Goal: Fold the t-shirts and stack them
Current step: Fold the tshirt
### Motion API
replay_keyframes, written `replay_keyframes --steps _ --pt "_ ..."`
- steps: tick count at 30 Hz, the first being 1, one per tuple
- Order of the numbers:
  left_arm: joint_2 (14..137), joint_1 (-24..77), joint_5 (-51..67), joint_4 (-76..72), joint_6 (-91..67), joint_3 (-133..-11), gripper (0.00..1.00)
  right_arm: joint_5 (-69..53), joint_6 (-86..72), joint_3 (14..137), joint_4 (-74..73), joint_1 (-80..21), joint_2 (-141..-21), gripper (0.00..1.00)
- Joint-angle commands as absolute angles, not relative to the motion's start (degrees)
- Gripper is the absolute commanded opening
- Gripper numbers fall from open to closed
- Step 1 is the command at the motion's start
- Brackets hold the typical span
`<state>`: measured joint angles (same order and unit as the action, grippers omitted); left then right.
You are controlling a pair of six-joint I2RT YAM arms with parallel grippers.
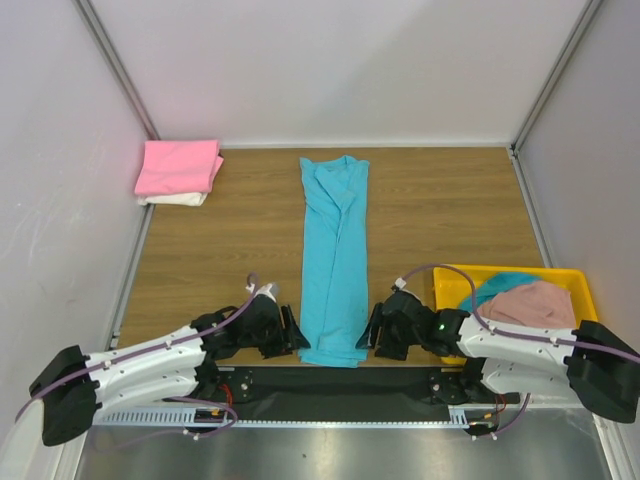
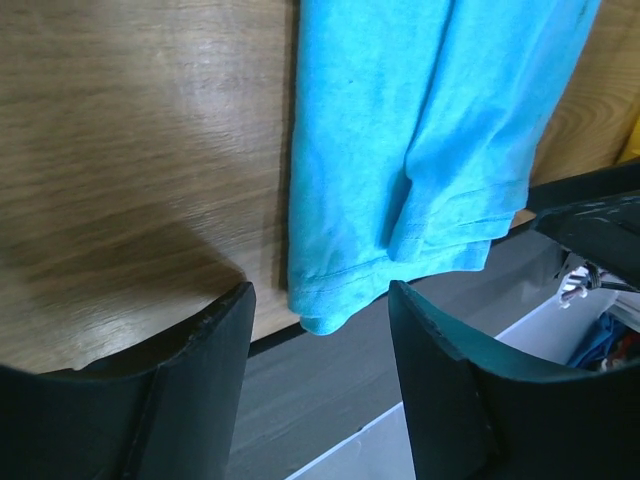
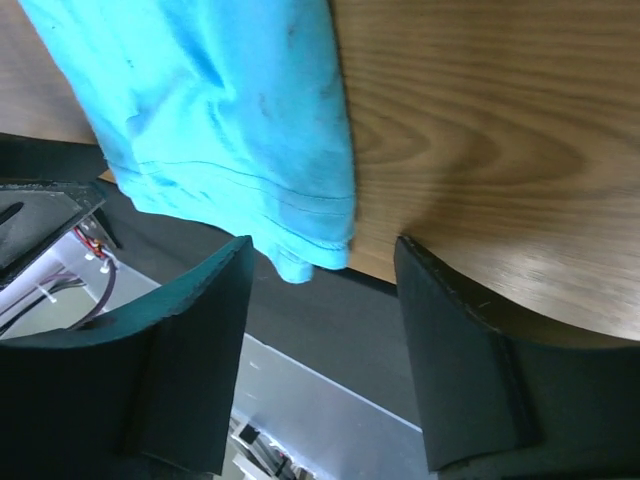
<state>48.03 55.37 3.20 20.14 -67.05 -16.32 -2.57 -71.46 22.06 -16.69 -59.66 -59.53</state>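
reaching in from both sides, your arms bracket the near hem of the turquoise t-shirt [image 1: 335, 255], which lies down the middle of the wooden table [image 1: 230, 250] as a long narrow strip, sleeves tucked in and collar at the far end. by the look of it, the lengthwise fold is done and the crosswise fold is the step in hand.

your left gripper [image 1: 293, 335] sits just beside the near left hem corner [image 2: 320, 315] with its fingers spread, the corner lying between them but not pinched. your right gripper [image 1: 372, 330] is spread the same way at the near right corner [image 3: 300, 262], holding nothing.

the next move probably calls for you to close on all layers at each corner, then lift and carry the hem toward the collar evenly.

the knit is soft and limp, with a stitched double hem, and the corners slightly overhang the dark strip at the table edge. the wood grain looks smooth. a pink folded shirt [image 1: 178, 166] rests on a white one [image 1: 175, 199] at the far left corner, and a yellow bin [image 1: 560, 275] on the right holds more crumpled shirts.
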Motion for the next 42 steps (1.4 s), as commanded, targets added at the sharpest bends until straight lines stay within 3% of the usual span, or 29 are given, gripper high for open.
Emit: replay_keyframes --steps 1,11,13,18,20,31,42 --pt "48.6 56.0 3.1 17.1 -67.4 -14.8 0.62 -0.1 -74.4 20.7 -12.0 -61.3 -61.4 0.62" --pt "50.7 57.0 3.1 15.8 -68.3 -13.6 0.48 2.0 -74.8 19.9 -9.7 -62.8 -64.9 0.41" --pt "50.5 57.0 2.5 16.3 -68.3 -13.5 0.43 1.8 -74.7 19.9 -9.1 -62.8 -65.7 0.3" --pt "51.2 57.0 1.8 16.7 -67.8 -14.1 0.17 2.3 -73.7 21.6 -10.7 -62.9 -65.9 0.0" --pt "51.5 57.0 0.9 17.0 -66.9 -15.1 0.0 2.4 -73.1 22.8 -11.4 -62.9 -65.5 0.0" --pt "49.5 57.0 -3.8 23.4 -65.0 -21.3 0.0 3.6 -69.2 28.6 -17.7 -61.0 -61.5 0.0" --pt "57.3 50.2 -3.9 24.7 -57.1 -34.0 0.0 -3.4 -59.6 35.9 -20.0 -47.9 -63.2 0.0"
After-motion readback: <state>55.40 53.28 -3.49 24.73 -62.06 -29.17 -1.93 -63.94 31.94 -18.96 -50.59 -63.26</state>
